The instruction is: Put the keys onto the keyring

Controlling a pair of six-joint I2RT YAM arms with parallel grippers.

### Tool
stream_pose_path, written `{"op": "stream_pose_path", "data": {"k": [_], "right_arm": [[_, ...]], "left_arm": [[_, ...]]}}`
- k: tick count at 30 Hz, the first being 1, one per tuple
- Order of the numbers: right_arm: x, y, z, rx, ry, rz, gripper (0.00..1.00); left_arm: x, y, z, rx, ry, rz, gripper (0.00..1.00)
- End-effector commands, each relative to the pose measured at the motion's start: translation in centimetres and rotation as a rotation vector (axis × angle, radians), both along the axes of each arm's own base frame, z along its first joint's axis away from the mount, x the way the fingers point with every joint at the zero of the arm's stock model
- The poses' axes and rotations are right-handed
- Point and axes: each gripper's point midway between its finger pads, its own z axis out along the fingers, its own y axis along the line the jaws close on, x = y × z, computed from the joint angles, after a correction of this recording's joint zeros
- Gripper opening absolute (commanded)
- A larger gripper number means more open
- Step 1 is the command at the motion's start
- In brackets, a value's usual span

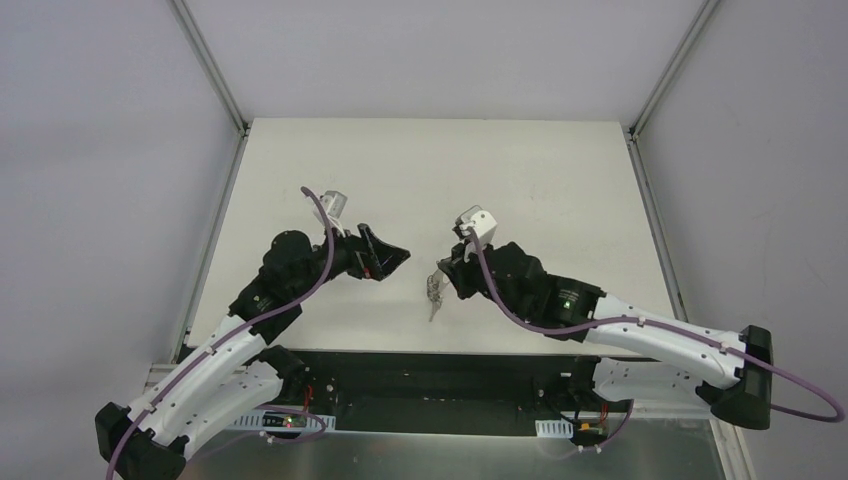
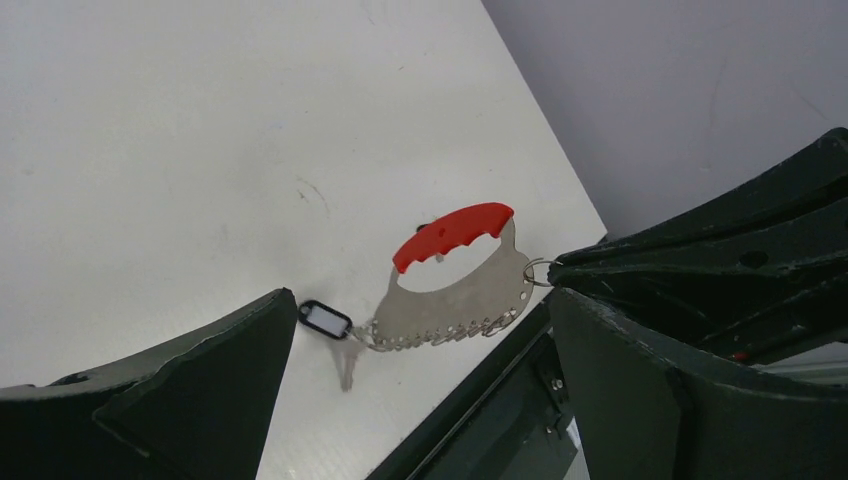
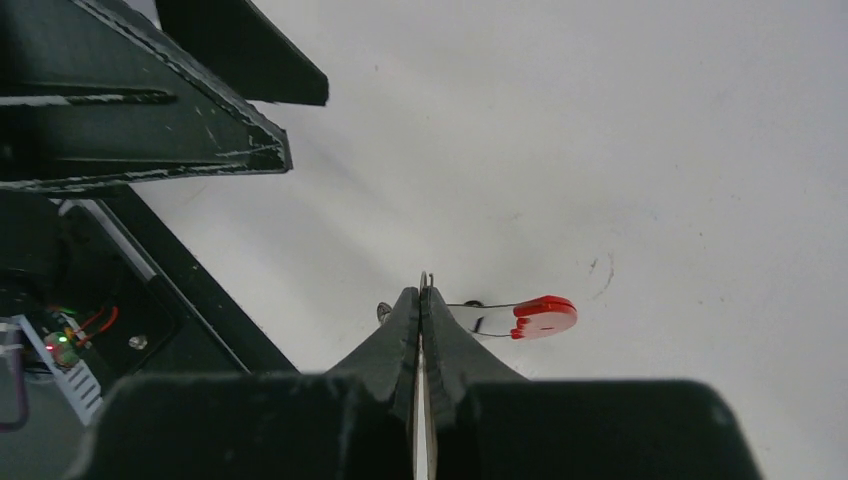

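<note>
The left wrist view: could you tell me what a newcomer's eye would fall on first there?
The red crescent tag of the keyring jumps out mid-frame against the pale table. At the keyring's right end, the right gripper has its fingers shut on a thin wire loop, while the left gripper faces it, fingers wide open. A small key sits at the keyring's left end.

A flat white worktop (image 1: 540,170), faintly scuffed, sits between pale grey walls (image 1: 100,150) and slanted aluminium frame rails (image 1: 210,65).
</note>
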Motion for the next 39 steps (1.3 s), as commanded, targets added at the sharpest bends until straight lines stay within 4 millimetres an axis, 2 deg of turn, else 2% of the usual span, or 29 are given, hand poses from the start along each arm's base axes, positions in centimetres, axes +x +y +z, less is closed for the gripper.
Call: {"op": "stream_pose_path", "data": {"k": [1, 7, 12, 17, 20, 24, 29, 32, 35, 39], "right_arm": [[-1.2, 1.4, 6.8, 0.228, -0.118, 0.112, 0.00], [-4.1, 2.1, 10.4, 0.323, -0.142, 0.285, 0.00], [-7.0, 2.1, 12.2, 0.341, -0.135, 0.446, 0.00], [-10.1, 1.5, 12.9, 0.303, -0.098, 0.610, 0.00], [-11.7, 1.1, 13.1, 0.283, -0.072, 0.692, 0.00], [-12.2, 0.7, 13.7, 0.281, -0.060, 0.713, 0.00], [-11.1, -0.1, 13.9, 0.275, -0.066, 0.624, 0.00], [-9.7, -1.2, 13.3, 0.248, -0.056, 0.521, 0.00], [-8.6, -3.0, 12.9, 0.227, -0.034, 0.410, 0.00], [-7.0, -6.1, 12.2, 0.180, -0.005, 0.235, 0.00]], "left_arm": [[-1.8, -1.4, 5.6, -0.153, -0.140, -0.113, 0.99], [-3.3, -2.0, 8.1, -0.236, -0.248, -0.201, 0.98], [-5.4, -2.2, 10.3, -0.300, -0.355, -0.296, 0.96], [-8.6, -2.4, 12.7, -0.368, -0.454, -0.438, 0.92], [-10.2, -2.4, 13.4, -0.400, -0.489, -0.518, 0.88], [-11.3, -2.6, 13.7, -0.414, -0.508, -0.578, 0.82], [-10.2, -3.1, 12.7, -0.394, -0.486, -0.555, 0.81], [-8.4, -3.8, 11.1, -0.357, -0.429, -0.507, 0.90], [-5.6, -4.3, 8.7, -0.288, -0.353, -0.413, 0.98], [-2.7, -5.1, 5.8, -0.209, -0.272, -0.346, 0.99]]}}
